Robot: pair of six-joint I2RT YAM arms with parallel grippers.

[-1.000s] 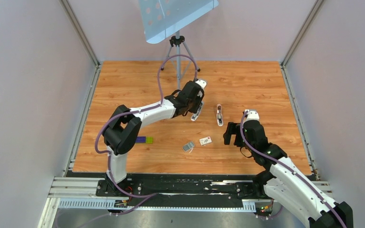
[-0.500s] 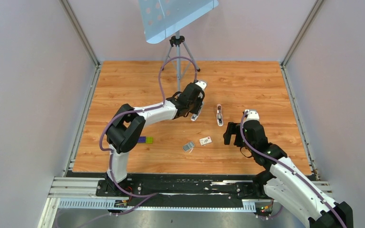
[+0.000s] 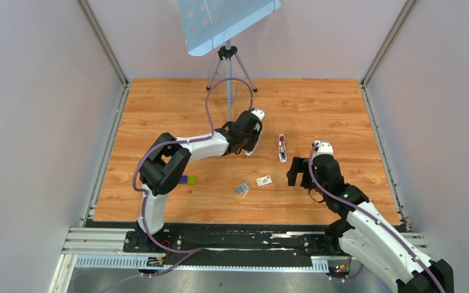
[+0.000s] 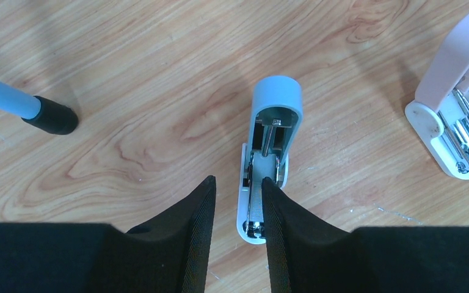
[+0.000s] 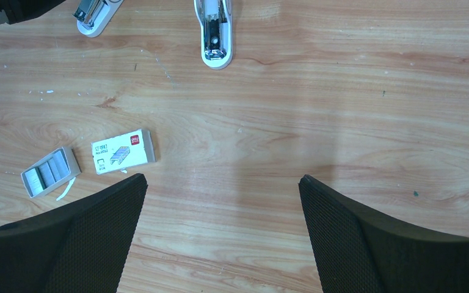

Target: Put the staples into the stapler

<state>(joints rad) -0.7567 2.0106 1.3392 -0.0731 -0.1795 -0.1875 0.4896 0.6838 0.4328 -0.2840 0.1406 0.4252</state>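
Left wrist view: found the left end effector (image 4: 237, 229) narrowed to a slim gap astride the near end of a blue-grey stapler (image 4: 275, 97), one finger (image 4: 195, 244) apart from it, the other at its rail, touching or merely overlapping, hard to tell; nothing clamped. Saw the pink stapler (image 4: 450, 73) lying hinged open on the tabletop (image 4: 128, 91) just beside, untouched. Found the right end effector (image 5: 223, 235) spread wide and empty, with the staples tray (image 5: 50, 173) and its white box (image 5: 123, 150) near it, apart from both staplers. Judged the main risk a closure on the wrong stapler; next, a one-sided push, likely to spin so small a body off line.
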